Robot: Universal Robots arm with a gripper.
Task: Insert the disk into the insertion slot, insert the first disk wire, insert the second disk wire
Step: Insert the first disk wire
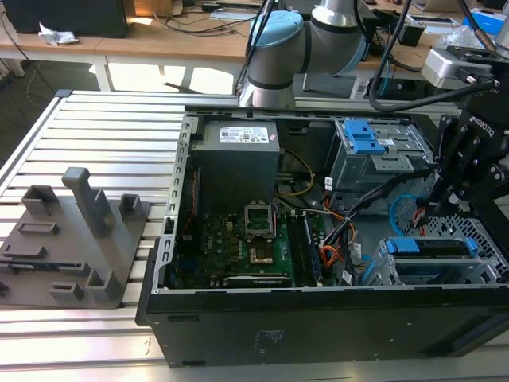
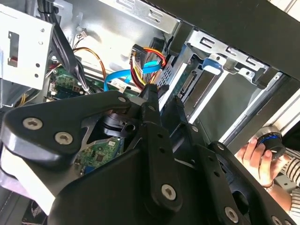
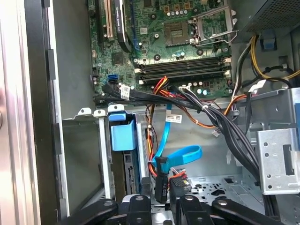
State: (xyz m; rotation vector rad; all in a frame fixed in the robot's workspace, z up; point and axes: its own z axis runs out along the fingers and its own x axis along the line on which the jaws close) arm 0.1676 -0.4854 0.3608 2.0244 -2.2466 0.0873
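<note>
The disk (image 1: pixel 429 248), silver-grey in a bright blue caddy, sits inside the insertion slot (image 1: pixel 481 232), a perforated grey cage at the case's front corner on the exterior view's right. In the first wrist view the caddy's blue tab (image 3: pixel 123 131) shows at the cage mouth (image 3: pixel 84 154). My gripper (image 3: pixel 161 188) is open at the black plug of a flat blue wire (image 3: pixel 180 154), just beside the disk's rear edge (image 3: pixel 129 173). A second plug with red, yellow and orange wires (image 2: pixel 146 57) hangs close behind. In the exterior view the gripper (image 1: pixel 441 208) reaches down into the case.
The open computer case (image 1: pixel 318 318) lies on a slatted aluminium table (image 1: pixel 95 135). The motherboard (image 3: pixel 187 42), black cable bundles (image 3: pixel 220 122) and an upper bay with blue latches (image 1: pixel 362 139) crowd the space. A grey fixture (image 1: pixel 75 239) stands at the exterior view's left. A person's hand (image 2: pixel 255 157) holds a round device.
</note>
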